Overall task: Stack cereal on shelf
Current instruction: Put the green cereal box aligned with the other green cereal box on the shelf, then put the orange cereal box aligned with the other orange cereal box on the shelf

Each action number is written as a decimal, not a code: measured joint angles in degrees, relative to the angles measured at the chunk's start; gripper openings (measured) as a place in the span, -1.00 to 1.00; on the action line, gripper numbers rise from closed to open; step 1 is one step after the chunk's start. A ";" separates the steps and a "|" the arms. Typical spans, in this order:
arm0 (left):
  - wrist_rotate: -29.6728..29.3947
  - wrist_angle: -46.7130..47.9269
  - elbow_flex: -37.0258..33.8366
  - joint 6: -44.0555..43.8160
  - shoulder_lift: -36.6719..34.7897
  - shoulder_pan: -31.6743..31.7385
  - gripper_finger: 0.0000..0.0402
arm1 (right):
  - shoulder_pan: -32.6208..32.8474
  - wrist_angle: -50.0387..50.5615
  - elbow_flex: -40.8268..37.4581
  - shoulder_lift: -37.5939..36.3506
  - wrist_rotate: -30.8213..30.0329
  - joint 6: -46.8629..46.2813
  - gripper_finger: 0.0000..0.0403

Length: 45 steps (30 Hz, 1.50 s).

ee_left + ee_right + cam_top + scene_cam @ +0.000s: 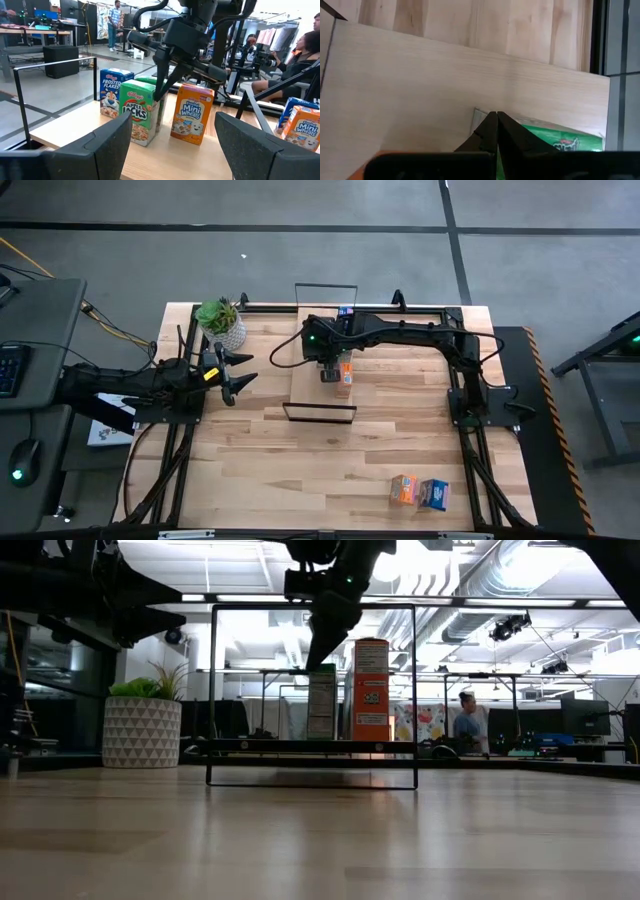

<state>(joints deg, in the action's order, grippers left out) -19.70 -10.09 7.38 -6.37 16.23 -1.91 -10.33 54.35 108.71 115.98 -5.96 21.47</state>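
The shelf [310, 380] stands on the slatted worktop [330, 460], between the two arms, its black wire frame rising at both ends. It carries four cereal boxes, all upright. In the left wrist view these read as a blue Frosted Flakes box [116, 92], a green Apple Jacks box [136, 112] in front, a second green box [159, 102] partly hidden behind it, and an orange Mini Wheats box [192, 114] just beside the green pair. In the low view the orange box stands clearly taller than the green box next to it.

The right gripper [497, 119] is over the shelf with its jaws fully closed and gripping nothing. The closed tips point down at the top of a green box [555, 140]; whether they touch the box cannot be told. The orange box stands just beside this gripper.

The left gripper [238, 377] waits at the left of the worktop, near a potted plant [221, 322], jaws wide open and empty, facing the shelf.

Two more boxes, one orange [404, 489] and one blue [434, 494], lie touching each other at the near right of the worktop, well apart from the shelf and both grippers.
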 joint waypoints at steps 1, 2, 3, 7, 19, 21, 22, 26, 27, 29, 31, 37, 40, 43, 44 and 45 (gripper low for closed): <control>0.00 0.00 0.00 -0.02 0.00 0.02 0.37 | -0.10 0.27 0.00 0.00 0.01 0.02 -1.00; 0.00 0.00 0.00 -0.01 0.00 0.02 0.37 | -0.18 0.52 0.00 0.02 0.00 0.07 -1.00; 0.00 0.00 0.00 0.02 0.00 0.01 0.37 | -0.20 0.62 0.01 0.00 0.00 0.13 -1.00; 0.00 0.00 0.00 0.02 0.00 0.01 0.37 | -0.18 1.30 0.58 0.02 2.43 0.51 -1.00; 0.00 0.00 0.00 0.00 0.00 0.00 0.37 | 0.79 21.18 11.92 -3.70 16.26 -3.89 -1.00; 0.00 0.00 0.00 0.02 -0.02 0.02 0.37 | 1.06 23.04 9.36 -7.18 16.18 -5.89 -1.00; 0.00 0.02 0.00 0.00 0.00 0.00 0.37 | 1.23 23.17 7.33 -9.27 15.63 -6.65 -1.00; 0.00 0.00 0.00 0.02 0.00 0.00 0.37 | 2.96 17.29 -6.53 -21.35 14.45 -11.52 -1.00; 0.00 0.02 0.00 0.00 -0.02 0.00 0.37 | 3.69 14.33 -11.28 -25.11 14.06 -13.26 -1.00; 0.00 0.00 0.00 0.02 -0.01 0.01 0.37 | 5.54 7.96 -21.22 -32.93 12.84 -17.50 -1.00; 0.01 -0.01 0.00 0.01 0.00 0.00 0.37 | 7.93 0.89 -31.08 -40.70 11.97 -22.48 -1.00; 0.00 -0.02 0.00 0.00 -0.02 0.00 0.37 | 16.02 -14.61 -52.03 -58.92 7.18 -34.77 -1.00; 0.01 -0.02 0.00 0.00 -0.01 0.00 0.37 | 18.68 -17.87 -57.42 -64.69 3.06 -38.60 -1.00; 0.00 -0.02 0.00 0.00 -0.01 0.01 0.37 | 20.39 -20.15 -60.57 -68.42 0.53 -40.27 -1.00; 0.00 -0.03 0.00 0.00 0.00 0.00 0.37 | 20.77 -20.73 -61.23 -69.21 -0.07 -40.63 -1.00; 0.02 -0.04 0.00 0.00 -0.02 0.00 0.37 | 21.05 -21.12 -61.80 -69.75 -0.46 -40.72 -1.00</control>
<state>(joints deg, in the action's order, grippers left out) -19.68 -10.13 7.38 -6.37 16.21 -1.91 10.72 33.23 46.91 46.24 -6.42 -19.25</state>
